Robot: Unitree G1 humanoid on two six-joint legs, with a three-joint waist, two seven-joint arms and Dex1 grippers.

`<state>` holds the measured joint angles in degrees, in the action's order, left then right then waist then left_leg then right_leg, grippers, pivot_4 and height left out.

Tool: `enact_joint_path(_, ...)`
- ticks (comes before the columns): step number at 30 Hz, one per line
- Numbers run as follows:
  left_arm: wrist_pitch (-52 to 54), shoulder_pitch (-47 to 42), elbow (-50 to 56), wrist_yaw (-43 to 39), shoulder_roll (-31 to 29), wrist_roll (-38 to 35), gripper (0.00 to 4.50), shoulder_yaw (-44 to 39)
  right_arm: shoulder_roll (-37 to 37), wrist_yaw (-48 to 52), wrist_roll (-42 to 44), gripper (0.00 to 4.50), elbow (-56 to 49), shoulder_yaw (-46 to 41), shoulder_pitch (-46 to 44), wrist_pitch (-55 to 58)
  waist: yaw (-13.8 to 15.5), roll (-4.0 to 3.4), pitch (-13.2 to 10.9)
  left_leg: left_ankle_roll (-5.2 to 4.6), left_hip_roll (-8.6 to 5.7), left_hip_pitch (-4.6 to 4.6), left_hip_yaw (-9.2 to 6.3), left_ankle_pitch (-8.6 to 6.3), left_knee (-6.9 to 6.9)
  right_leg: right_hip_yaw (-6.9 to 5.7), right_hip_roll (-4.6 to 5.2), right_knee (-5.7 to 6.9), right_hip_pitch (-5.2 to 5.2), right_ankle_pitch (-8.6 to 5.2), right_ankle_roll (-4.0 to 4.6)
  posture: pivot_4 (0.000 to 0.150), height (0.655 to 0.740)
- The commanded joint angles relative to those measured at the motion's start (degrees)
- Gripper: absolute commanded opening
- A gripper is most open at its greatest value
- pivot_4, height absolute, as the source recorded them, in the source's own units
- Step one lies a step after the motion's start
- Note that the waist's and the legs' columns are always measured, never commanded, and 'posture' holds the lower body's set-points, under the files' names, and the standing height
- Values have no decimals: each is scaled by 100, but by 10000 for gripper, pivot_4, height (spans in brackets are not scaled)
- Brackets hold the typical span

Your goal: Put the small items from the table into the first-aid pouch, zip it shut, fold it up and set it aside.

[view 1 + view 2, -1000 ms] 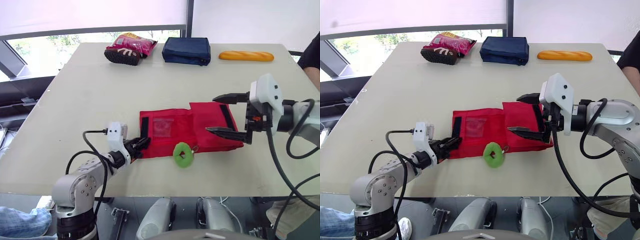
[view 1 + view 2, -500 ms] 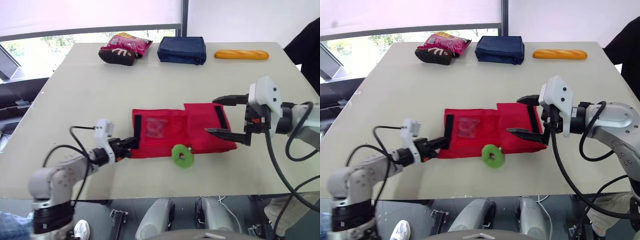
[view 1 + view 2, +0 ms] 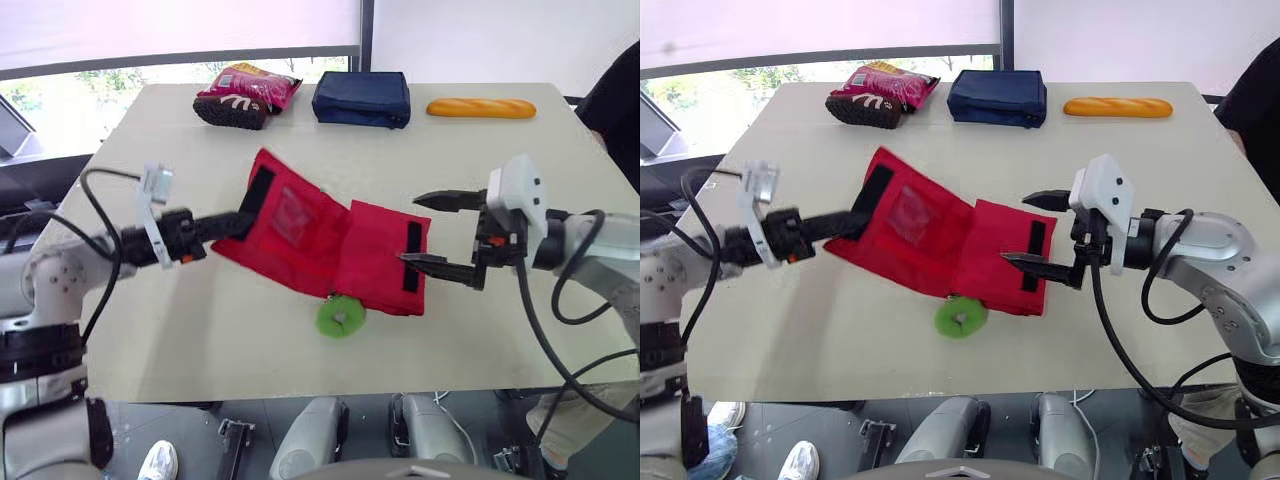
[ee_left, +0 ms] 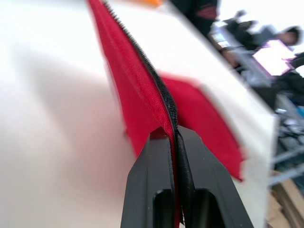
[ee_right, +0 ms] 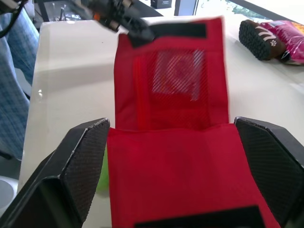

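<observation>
Pouch, red, mid-table; its 9 o'clock end is raised, edge pinched tight by left gripper. Right gripper is spread wide at the 3 o'clock end. To fold well, carry the flap over evenly with the far end pinned. Mesh window, black strips; green ring at 6 o'clock edge.

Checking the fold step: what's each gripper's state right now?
Left gripper: shut on the red pouch, at its edge.
Right gripper: open, at the pouch's other end.
</observation>
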<state>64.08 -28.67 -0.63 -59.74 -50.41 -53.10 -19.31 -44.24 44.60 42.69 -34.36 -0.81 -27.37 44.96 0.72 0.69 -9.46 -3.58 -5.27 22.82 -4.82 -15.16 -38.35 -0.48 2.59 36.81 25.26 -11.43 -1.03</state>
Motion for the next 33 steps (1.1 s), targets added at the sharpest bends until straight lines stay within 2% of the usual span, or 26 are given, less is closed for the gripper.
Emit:
enact_joint_path(1, 79, -247, 199, -468, -131, -321, 0, 97, 179, 62, -86, 27958, 202, -114, 186, -344, -6, 0, 0, 0, 0, 0, 1, 0, 0, 2, 0, 1, 2, 0, 0, 1500, 7395)
enact_joint_path(5, -29, -375, 155, -625, -116, -169, 0, 387, 422, 294, -611, 7741, 797, 88, 584, -1044, 1, 0, 0, 2, 1, -1, 1, 2, 0, 1, -2, 7, 4, 0, 1, 1500, 7395)
enact_joint_path(7, -71, -419, 90, -651, -91, -111, 0, 473, 532, 427, -914, 975, 1136, 227, 719, -1429, 0, -2, -1, 3, 1, -3, 1, 2, 0, 1, -2, 7, 3, 0, 1, 1500, 7395)
enact_joint_path(14, -216, -618, -142, -892, -49, 0, 0, 692, 1228, 925, -1914, 975, 2723, 927, 567, -2829, -13, -3, -2, 8, 0, -3, 3, 6, 0, 6, -6, 15, 9, 2, 3, 1500, 7395)
enact_joint_path(19, -175, -845, -60, -999, 188, -171, 0, 797, 1349, 934, -2992, 975, 3523, 1757, 333, -3030, -14, -3, -1, 11, 0, -5, 4, 7, -1, 9, -9, 19, 10, 3, 4, 1500, 7395)
enact_joint_path(24, -156, -1061, 58, -1021, 615, -168, 0, 1115, 1459, 872, -3276, 975, 3527, 1993, 287, -2775, -16, 12, 13, 18, 1, -13, 2, 12, -2, 10, -12, 25, 7, 3, 5, 1500, 7395)
enact_joint_path(30, -333, -1361, 64, -938, 1487, 127, 0, 1898, 1556, 752, -3415, 975, 3486, 1970, 345, -2675, -24, 15, 18, 20, 0, -18, 3, 13, -3, 14, -13, 30, 4, 6, 9, 1500, 7395)
enact_joint_path(33, -490, -1468, -284, -621, 2028, 457, 0, 2227, 1585, 748, -3425, 975, 3446, 1966, 387, -2662, -29, 15, 18, 21, 0, -18, 3, 13, -3, 15, -14, 32, 6, 6, 10, 1500, 7395)
